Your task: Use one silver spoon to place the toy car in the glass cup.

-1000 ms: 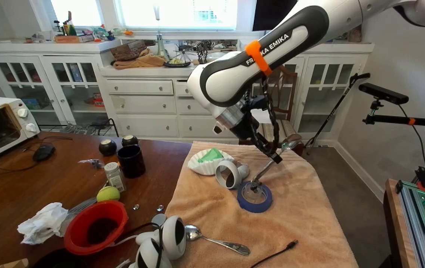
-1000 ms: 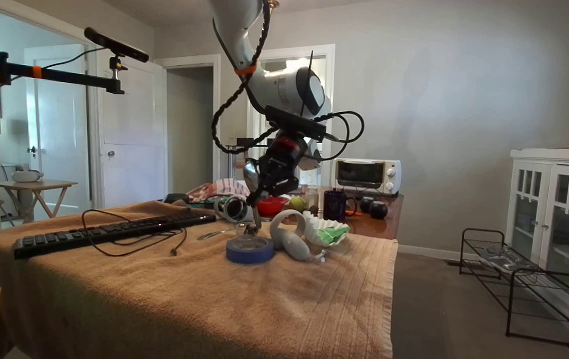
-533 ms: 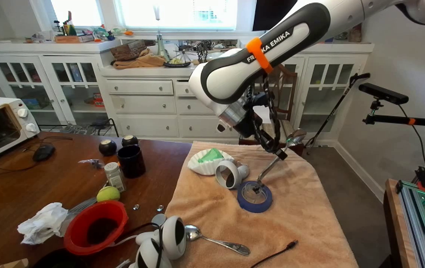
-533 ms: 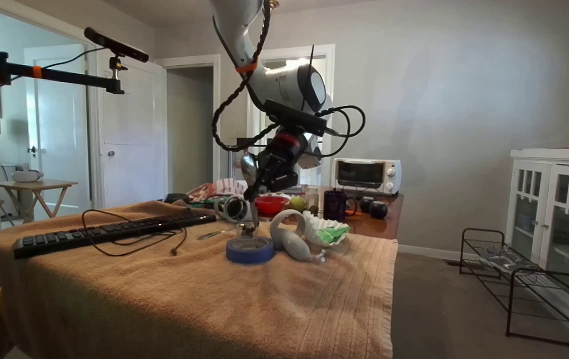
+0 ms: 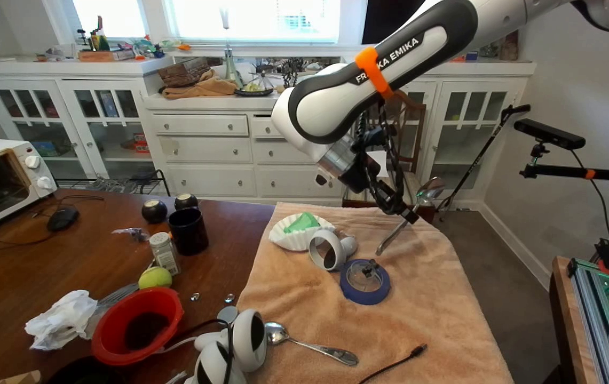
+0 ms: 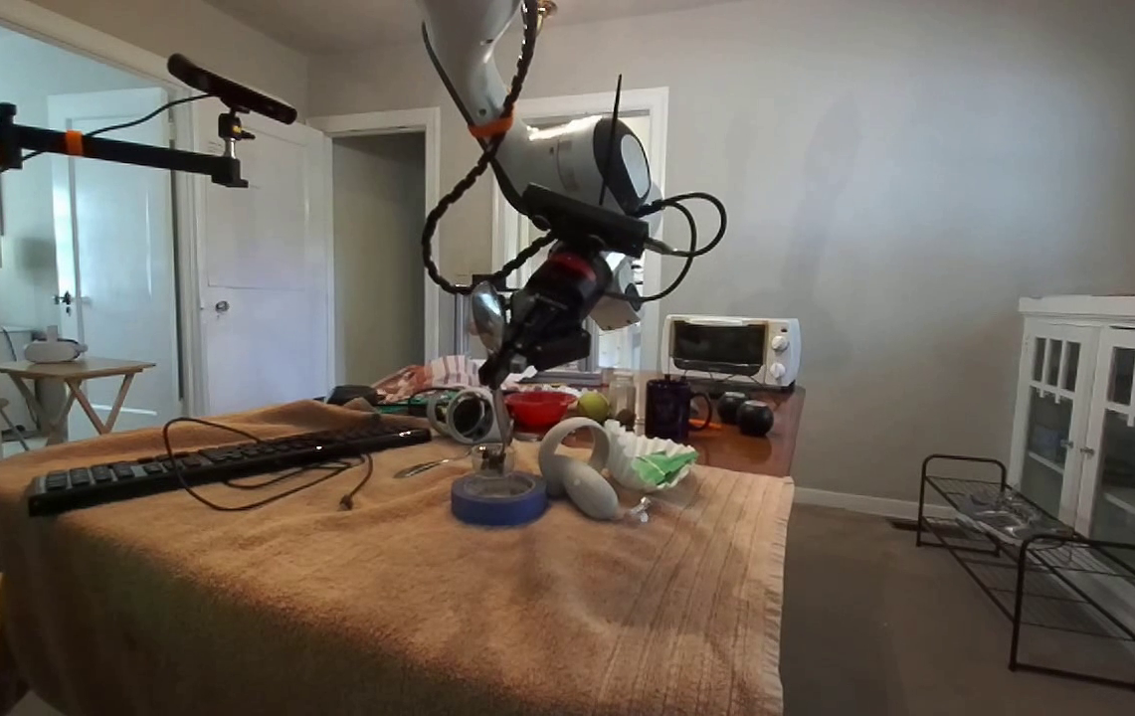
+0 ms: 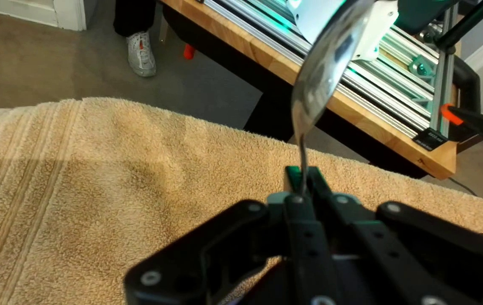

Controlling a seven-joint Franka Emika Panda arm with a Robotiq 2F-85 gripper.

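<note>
1. In an exterior view, window blown out to white; strong daylight from the background.
2. Towel there softly, evenly lit; dull sheen on the bench.
3. In an exterior view, dimmer: front drape of the towel sinks into brown shadow, faint soft shadows on the wall, small glint on the keyboard.
4. Both exterior views: glass cup low in contrast, outline hard to make out.
5. Wrist view: gripper close, out of focus; silver spoon streaked with bright reflections, edges soft; towel pile crisp.
6. Wrist view: green glow along metal rails.
7. In an exterior view, toaster oven looks stretched at the left margin.
</note>
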